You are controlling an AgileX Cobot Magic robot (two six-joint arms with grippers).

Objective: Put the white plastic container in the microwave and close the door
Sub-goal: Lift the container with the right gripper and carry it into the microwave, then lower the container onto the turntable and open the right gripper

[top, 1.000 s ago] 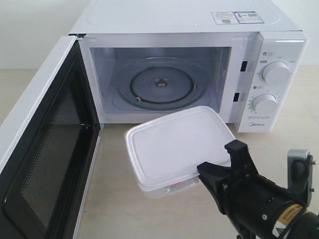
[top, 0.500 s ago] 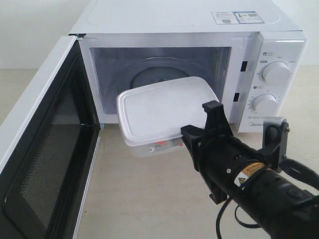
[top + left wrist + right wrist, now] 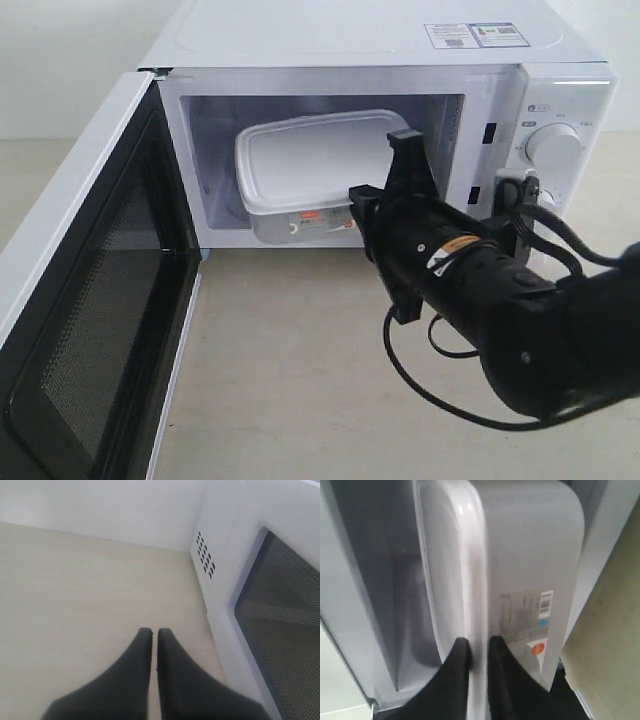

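While the door (image 3: 90,300) stands open, right gripper (image 3: 479,648) grips container (image 3: 310,160) inside microwave (image 3: 350,40).

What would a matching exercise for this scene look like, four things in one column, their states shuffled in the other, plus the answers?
Column one
1. white plastic container
2. door
3. left gripper
4. right gripper

Column two
A. swung wide open
B. shut, holding nothing
C. in the mouth of the microwave
D. clamped on the container's rim

Pairs: 1-C, 2-A, 3-B, 4-D
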